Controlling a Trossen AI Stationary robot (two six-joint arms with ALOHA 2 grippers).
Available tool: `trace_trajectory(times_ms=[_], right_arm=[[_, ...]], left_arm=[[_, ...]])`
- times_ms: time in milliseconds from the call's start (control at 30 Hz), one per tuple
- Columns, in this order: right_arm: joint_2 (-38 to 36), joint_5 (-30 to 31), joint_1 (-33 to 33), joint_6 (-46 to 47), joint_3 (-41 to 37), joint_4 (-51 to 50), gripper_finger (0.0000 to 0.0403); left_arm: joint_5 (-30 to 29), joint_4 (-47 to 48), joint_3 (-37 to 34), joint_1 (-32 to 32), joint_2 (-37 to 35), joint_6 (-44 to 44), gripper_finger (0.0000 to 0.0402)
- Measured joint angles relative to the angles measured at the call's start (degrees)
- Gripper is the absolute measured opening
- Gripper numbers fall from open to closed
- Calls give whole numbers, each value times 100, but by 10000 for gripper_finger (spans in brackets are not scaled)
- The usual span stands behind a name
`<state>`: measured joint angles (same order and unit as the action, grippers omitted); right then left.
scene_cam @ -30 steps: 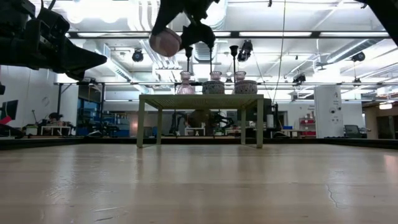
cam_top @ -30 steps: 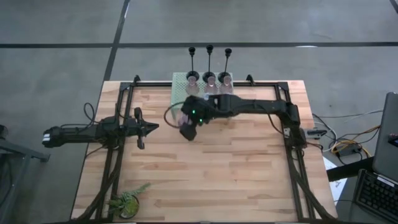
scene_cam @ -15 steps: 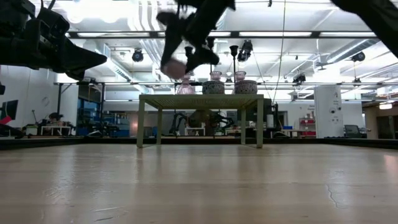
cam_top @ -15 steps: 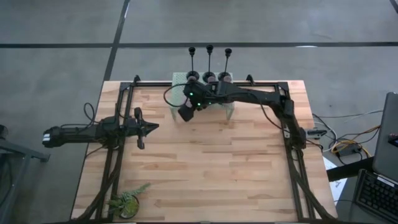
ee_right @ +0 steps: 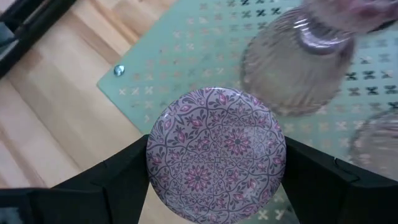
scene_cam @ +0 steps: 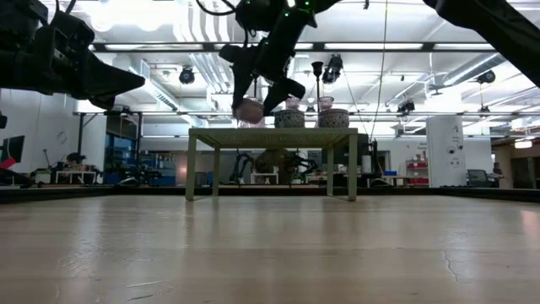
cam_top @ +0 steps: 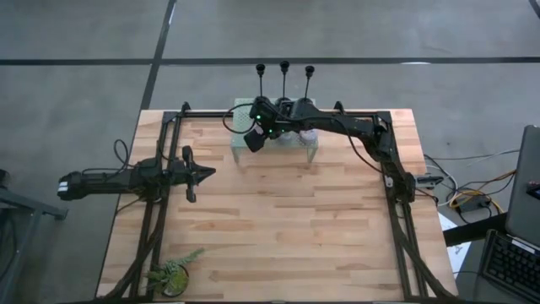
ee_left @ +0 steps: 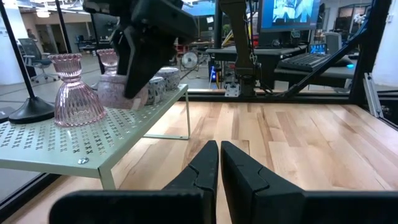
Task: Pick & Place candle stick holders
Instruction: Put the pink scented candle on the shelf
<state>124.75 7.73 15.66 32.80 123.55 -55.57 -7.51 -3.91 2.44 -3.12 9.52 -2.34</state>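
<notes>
Colours you see now
Your puck (ee_right: 216, 153) has a lilac floral pattern; the cup (ee_left: 76, 94) is clear pink; the rack (ee_left: 93, 140) is pale green with small crosses.

- Both arms are matte black, built of slim tubular links with bulkier blocks at the joints;
- the right arm (cam_top: 354, 128) shows a small green light near its wrist; a thin dark cable loops beside that wrist;
- the left arm (cam_top: 126, 180) tapers forward to a narrow tip;
- the left pincer (ee_left: 219, 163) has two black, wedge-shaped fingers (ee_left: 202, 167) with flat inner faces.
</notes>
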Motion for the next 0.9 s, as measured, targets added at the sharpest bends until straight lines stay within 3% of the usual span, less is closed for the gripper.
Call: trace_trajectory(times_ms=[200,900], right_arm=[[59,286,19,-68,-29,44,302],[61,280,42,-253,-107,76,316]], left_arm=[[0,7,0,-1,0,-1,23],[0,12,0,-1,0,-1,23]])
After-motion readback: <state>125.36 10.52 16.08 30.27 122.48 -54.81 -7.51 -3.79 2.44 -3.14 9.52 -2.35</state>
